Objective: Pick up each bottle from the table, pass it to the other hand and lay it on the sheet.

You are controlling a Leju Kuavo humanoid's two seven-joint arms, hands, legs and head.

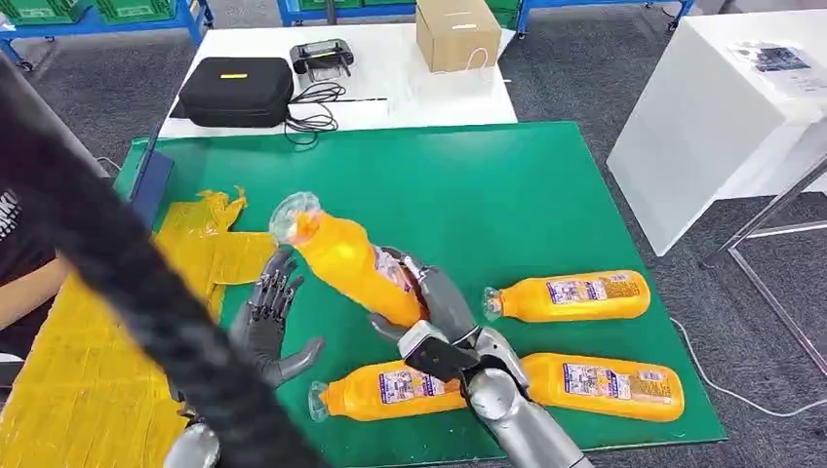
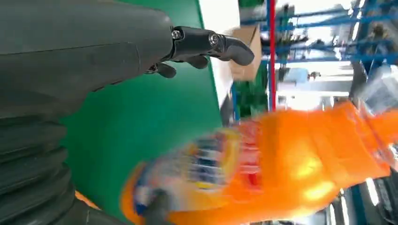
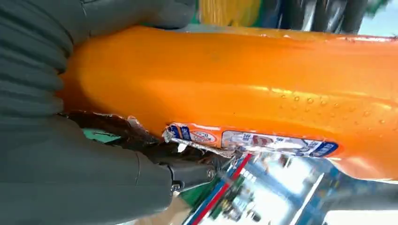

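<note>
My right hand [image 1: 439, 307] grips an orange bottle [image 1: 346, 255] by its lower body and holds it tilted above the green mat, its clear cap toward the yellow sheet [image 1: 88, 390]. Up close, the right hand [image 3: 84, 154] wraps the same bottle [image 3: 263, 89] beside its torn label. My left hand [image 1: 268, 322] is spread, its back toward me, just left of the held bottle and not touching it. From the wrist, the left hand's fingers [image 2: 206, 44] stretch out with the blurred bottle [image 2: 281, 164] beyond them. Three more orange bottles [image 1: 571, 295] [image 1: 600, 385] [image 1: 390, 388] lie on the mat.
The green mat [image 1: 488, 185] covers the table; the yellow sheet lies crumpled along its left side. A thick black hose [image 1: 137, 292] crosses the left foreground. Behind are a white table with a black case [image 1: 237, 91], a controller and a cardboard box [image 1: 456, 34]. A white cabinet [image 1: 722, 107] stands at the right.
</note>
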